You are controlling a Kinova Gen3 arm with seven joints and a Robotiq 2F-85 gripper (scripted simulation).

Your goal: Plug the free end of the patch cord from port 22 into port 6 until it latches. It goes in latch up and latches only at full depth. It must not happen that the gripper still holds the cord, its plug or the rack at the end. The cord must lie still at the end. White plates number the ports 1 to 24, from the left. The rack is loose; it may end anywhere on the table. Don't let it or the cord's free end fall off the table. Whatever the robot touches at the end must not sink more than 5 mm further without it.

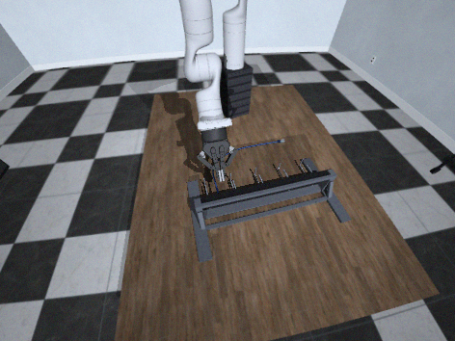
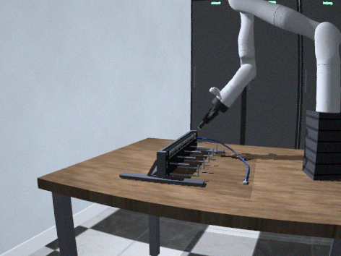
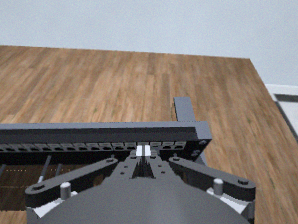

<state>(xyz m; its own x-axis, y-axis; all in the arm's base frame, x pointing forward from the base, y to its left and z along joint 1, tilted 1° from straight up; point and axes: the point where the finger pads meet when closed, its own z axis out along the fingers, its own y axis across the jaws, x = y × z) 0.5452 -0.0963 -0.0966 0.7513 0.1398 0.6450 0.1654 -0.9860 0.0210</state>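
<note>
The fingers are clenched on nothing just above the rack (image 1: 270, 190); pressing down could shove the loose rack; the cord's free end (image 2: 245, 182) lies well behind it, ungrasped.

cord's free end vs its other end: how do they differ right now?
The free end lies loose on the table, apart from the rack; the other end runs into the rack's rear near its top edge. The free end sits far from the gripper; the other end lies just below its shut, empty fingertips. Both belong to one blue cord.
</note>
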